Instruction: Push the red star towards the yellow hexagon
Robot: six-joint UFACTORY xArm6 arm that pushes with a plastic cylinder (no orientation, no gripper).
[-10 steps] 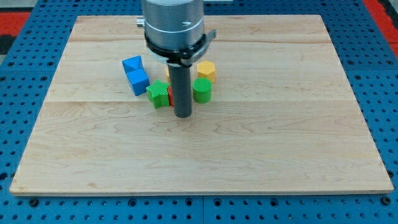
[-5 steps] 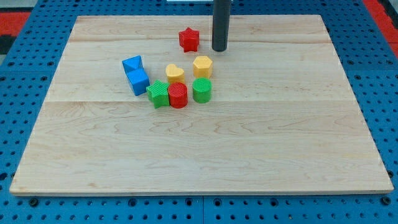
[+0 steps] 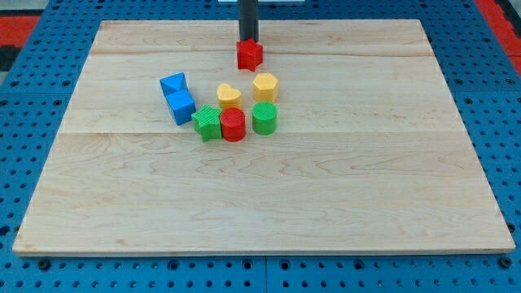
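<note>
The red star point(image 3: 249, 54) lies near the view's top, on the wooden board point(image 3: 366, 179). My tip point(image 3: 247, 40) stands just above it in the view, at or against its far side. The yellow hexagon point(image 3: 264, 85) lies a short way below and slightly right of the star. The dark rod runs up out of the view's top edge.
A yellow heart point(image 3: 229, 95) sits left of the hexagon. Below them stand a green star point(image 3: 207, 123), a red cylinder point(image 3: 233, 124) and a green cylinder point(image 3: 264, 118) in a row. Two blue blocks point(image 3: 177, 97) lie at the left.
The arm moved level away from the block cluster, and the tip moved from the right of the red star to directly behind it. The star sits about where it was.
</note>
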